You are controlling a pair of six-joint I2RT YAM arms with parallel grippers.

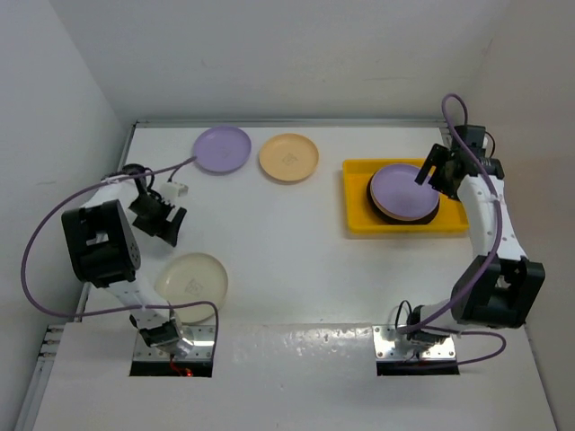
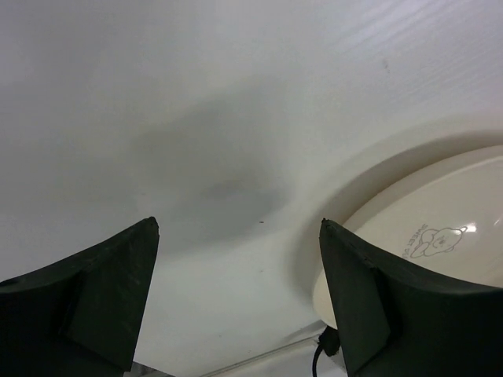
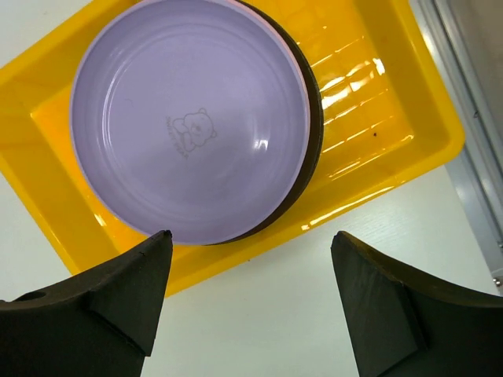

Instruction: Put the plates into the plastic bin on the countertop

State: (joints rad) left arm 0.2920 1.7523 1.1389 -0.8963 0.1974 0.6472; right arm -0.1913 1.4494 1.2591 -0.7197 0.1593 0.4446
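Observation:
A yellow plastic bin (image 1: 356, 223) (image 3: 385, 102) sits at the right of the white countertop (image 1: 305, 260). In it a lilac plate (image 1: 402, 189) (image 3: 189, 118) lies on top of a dark-rimmed plate (image 3: 313, 133). My right gripper (image 1: 438, 169) (image 3: 250, 236) hangs open above the bin's edge, holding nothing. On the countertop lie another lilac plate (image 1: 222, 148), a yellow-tan plate (image 1: 288, 157) and a cream plate (image 1: 192, 280) (image 2: 440, 228). My left gripper (image 1: 163, 215) (image 2: 237, 224) is open over bare countertop, just beyond the cream plate.
Raised rails (image 1: 269, 122) edge the countertop at the back and sides. Purple cables (image 1: 36, 242) loop from both arms. The arm bases (image 1: 171, 339) stand on a metal strip at the near edge.

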